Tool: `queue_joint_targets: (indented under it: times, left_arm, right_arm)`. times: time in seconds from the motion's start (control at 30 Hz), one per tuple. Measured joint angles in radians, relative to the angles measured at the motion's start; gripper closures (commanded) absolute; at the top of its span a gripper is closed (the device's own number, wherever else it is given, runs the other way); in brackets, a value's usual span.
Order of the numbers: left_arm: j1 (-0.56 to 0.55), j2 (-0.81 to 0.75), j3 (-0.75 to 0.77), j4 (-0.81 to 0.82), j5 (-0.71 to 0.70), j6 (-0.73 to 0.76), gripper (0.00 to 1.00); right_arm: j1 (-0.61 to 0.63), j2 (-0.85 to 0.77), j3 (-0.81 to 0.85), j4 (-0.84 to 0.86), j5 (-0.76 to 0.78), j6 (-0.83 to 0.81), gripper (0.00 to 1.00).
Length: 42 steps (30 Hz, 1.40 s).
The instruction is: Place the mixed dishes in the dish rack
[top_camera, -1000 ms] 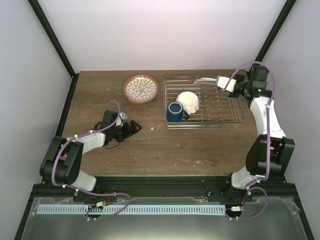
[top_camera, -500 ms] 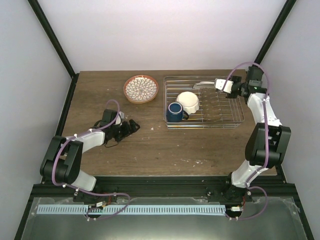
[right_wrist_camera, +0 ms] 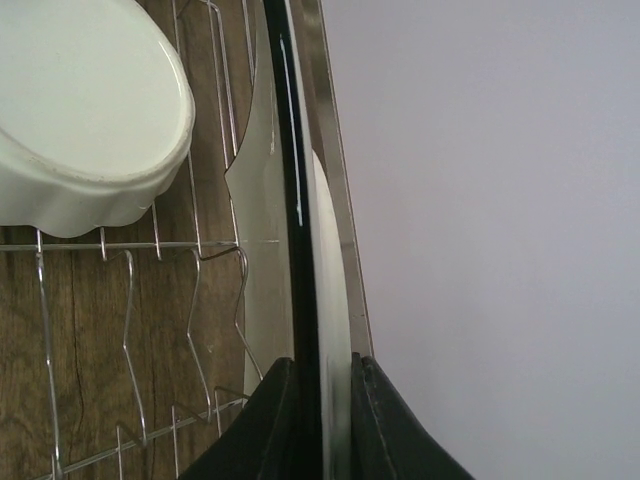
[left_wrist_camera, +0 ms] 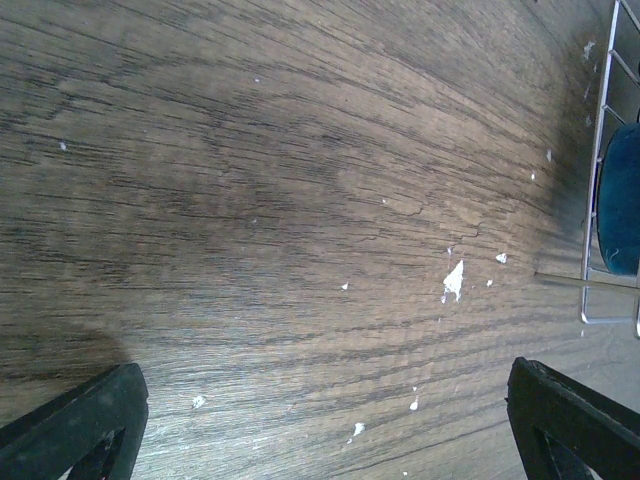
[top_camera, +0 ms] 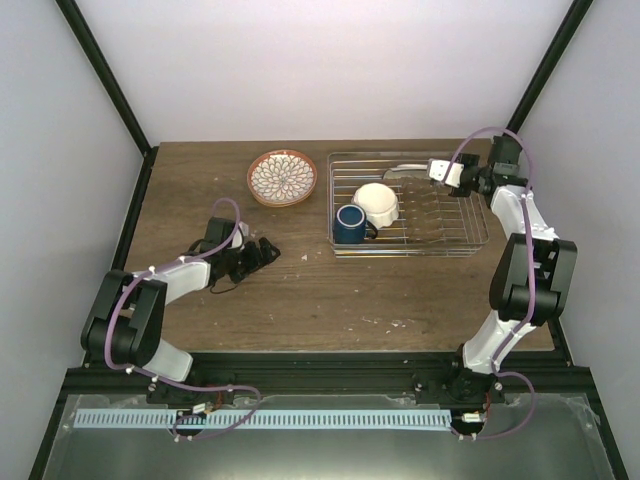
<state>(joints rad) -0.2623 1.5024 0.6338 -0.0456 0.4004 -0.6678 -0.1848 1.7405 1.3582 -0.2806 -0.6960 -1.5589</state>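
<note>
Clamping a flat cream rectangular plate point(right_wrist_camera: 333, 270) edge-on (left gripper point(left_wrist_camera: 320, 420) gaped, empty), the right gripper point(right_wrist_camera: 320, 375) risked tipping it outside the silver wire rack point(top_camera: 408, 252).

The right gripper point(top_camera: 430, 169) pinches the cream plate point(top_camera: 404, 169), which juts past its fingertips along the rack's point(top_camera: 440, 247) far rim. The bowl point(top_camera: 378, 203) and mug point(top_camera: 349, 222) sit near those fingers, and the round plate point(top_camera: 283, 178) lies well beyond.

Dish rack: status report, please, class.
Left gripper open, empty. Right gripper shut on cream plate at dish rack's far edge. Patterned plate outside, unobstructed.
</note>
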Motion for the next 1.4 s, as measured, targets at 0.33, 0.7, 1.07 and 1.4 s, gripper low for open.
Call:
queue_joint_targets:
  times: [0.33,0.7,1.07,1.4]
  left_arm:
    - [0.000,0.006,0.002,0.008,0.002,0.000,0.00]
    - [0.000,0.011,0.002,0.019,0.005,0.000,0.00]
    - [0.000,0.011,0.002,0.020,0.005,0.000,0.00]
    - [0.001,0.017,0.003,0.029,0.014,0.000,0.00]
  right_arm:
    - [-0.002,0.002,-0.056,0.150,0.000,0.024,0.60]
    - [-0.002,-0.012,-0.124,0.269,-0.001,0.064,0.35]
    - [0.006,-0.058,-0.184,0.317,0.014,0.102,0.12]
    - [0.050,-0.093,-0.285,0.365,0.046,0.213,0.06]
